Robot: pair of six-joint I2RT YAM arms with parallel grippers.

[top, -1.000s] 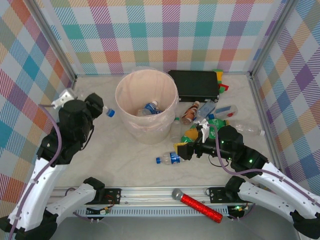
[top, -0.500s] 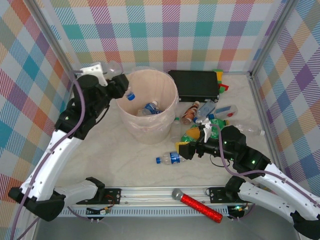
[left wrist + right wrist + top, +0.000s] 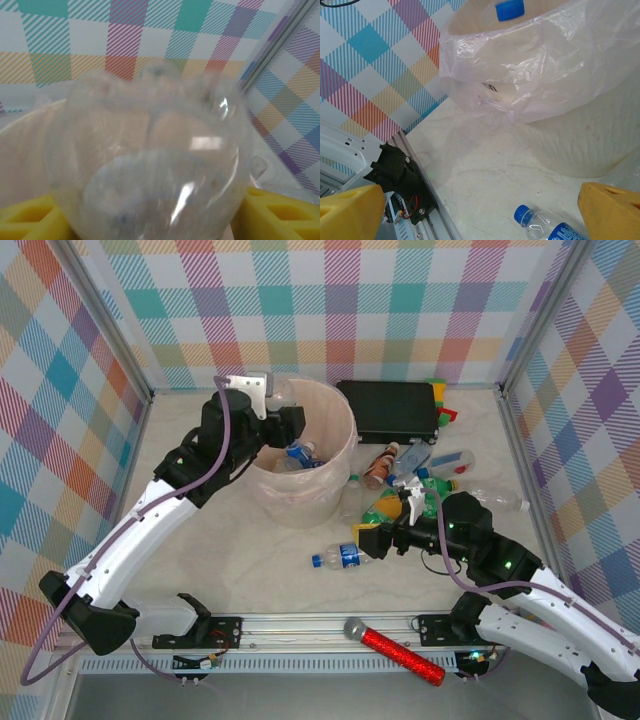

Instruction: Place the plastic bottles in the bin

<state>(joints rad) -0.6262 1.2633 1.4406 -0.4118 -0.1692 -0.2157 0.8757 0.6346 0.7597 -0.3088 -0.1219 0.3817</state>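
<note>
The bin stands mid-table, a pale bucket with a thin plastic liner. My left gripper hangs over its left rim. A clear bottle sits base-up between the wide-set yellow fingers, blurred; I cannot tell whether they touch it. Another blue-labelled bottle lies inside the bin. My right gripper is open and high over the table, just right of a clear blue-capped bottle. More bottles lie in a pile at the right: a brown one, a green one and clear ones.
A flat black box lies behind the bin at the back wall. A red glittery microphone rests on the front rail. Metal frame posts and checked walls close in both sides. Bare table lies left of and in front of the bin.
The left arm swung from the far left up over the bin's rim with the clear bottle, and its fingers spread apart. The right arm stayed almost still.
</note>
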